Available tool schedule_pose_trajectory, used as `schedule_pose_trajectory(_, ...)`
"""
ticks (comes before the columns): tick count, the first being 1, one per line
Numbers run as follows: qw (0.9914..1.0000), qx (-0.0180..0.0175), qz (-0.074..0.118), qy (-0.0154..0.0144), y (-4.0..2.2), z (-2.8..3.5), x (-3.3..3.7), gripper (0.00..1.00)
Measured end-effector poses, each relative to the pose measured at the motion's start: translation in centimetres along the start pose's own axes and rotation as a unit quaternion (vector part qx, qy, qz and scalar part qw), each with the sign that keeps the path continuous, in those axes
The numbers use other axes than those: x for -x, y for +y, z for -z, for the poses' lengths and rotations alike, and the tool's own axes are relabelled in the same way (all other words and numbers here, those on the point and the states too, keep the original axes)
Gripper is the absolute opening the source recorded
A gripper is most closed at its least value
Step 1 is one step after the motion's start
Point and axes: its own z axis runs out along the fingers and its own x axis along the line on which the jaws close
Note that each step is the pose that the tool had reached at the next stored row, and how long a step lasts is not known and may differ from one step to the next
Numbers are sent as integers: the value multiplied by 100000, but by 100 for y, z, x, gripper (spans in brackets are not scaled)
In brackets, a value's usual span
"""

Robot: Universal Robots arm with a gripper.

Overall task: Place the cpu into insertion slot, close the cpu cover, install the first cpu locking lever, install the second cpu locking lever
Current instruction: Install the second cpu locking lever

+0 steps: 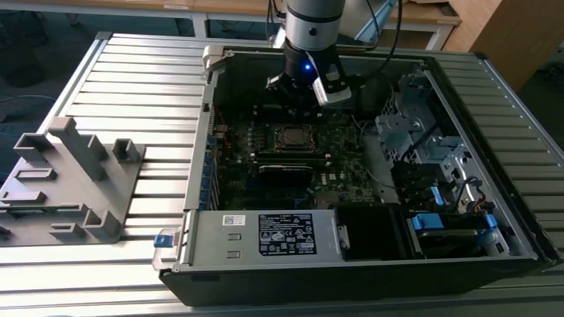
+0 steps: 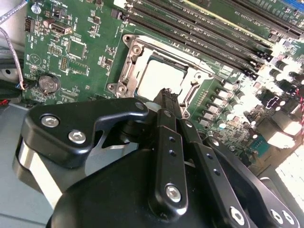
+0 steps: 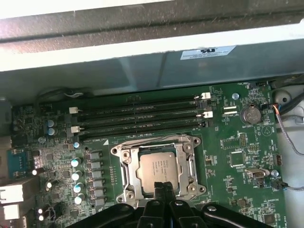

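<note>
The cpu [image 3: 159,166] lies face up in the insertion slot [image 3: 119,153] on the green motherboard, its silver face showing. The cpu cover [image 3: 129,172], a silver frame, lies flat around it, with the chip seen through its window. My gripper [image 3: 164,186] is shut with nothing between its black fingers, and its tips hover just over the near edge of the socket. In the second wrist view the same closed gripper [image 2: 166,92] points at the cpu [image 2: 159,78]. In the exterior view the gripper [image 1: 298,105] hangs inside the open case just behind the socket [image 1: 294,136].
Long black memory slots [image 3: 137,116] run beside the socket toward the case wall [image 3: 142,52]. A coin battery [image 3: 250,114] sits on the board. A labelled power supply box [image 1: 264,234] and drive bays [image 1: 423,139] fill the case. A grey fixture [image 1: 70,178] stands at the exterior view's left.
</note>
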Motion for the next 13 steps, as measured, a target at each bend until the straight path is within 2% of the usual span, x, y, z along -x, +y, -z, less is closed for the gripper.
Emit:
schedule_pose_trajectory(4, 100000, -12, -10, 2, -56, 3, 7, 11)
schedule_pose_trajectory(11, 100000, -11, -8, 5, -199, 7, 26, 11)
schedule_pose_trajectory(13, 100000, -1, -8, 1, -213, 7, 27, 11)
